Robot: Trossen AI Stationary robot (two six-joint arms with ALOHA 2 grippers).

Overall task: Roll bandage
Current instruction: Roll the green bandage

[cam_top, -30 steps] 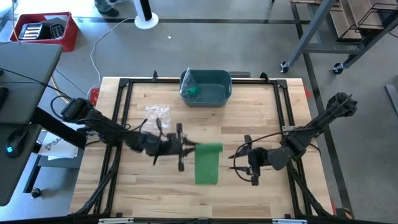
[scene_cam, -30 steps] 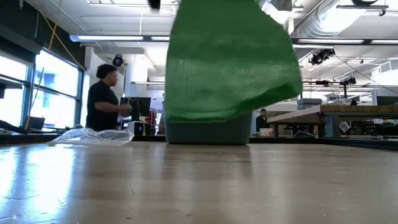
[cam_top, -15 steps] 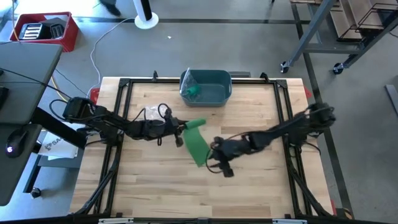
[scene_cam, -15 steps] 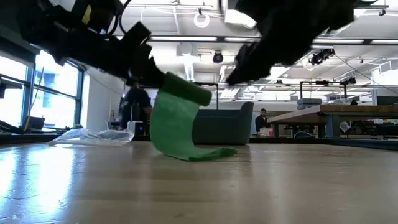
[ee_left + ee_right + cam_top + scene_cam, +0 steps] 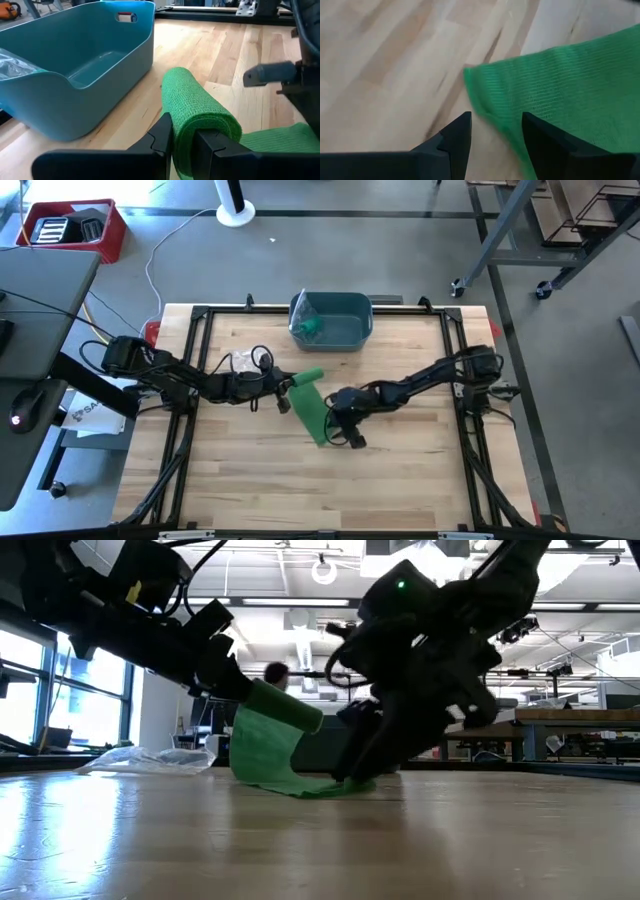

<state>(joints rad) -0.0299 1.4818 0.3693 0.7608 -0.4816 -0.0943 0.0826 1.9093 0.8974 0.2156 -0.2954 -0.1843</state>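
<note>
I see the left gripper (image 5: 183, 142) pinching the bandage (image 5: 313, 408) roll; the right gripper (image 5: 495, 136), jaws spread, hovers over its loose tail.

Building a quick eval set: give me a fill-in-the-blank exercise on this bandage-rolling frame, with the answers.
1. The left gripper is shut on the rolled end of the ___ bandage.
2. The teal bin stands at the table's ___ edge, away from both arm bases.
3. The right gripper, jaws open, hovers at the bandage's ___ end lying on the table.
4. The crumpled clear plastic wrapper lies on the ___ arm's side.

Missing words: green; far; loose; left
</note>
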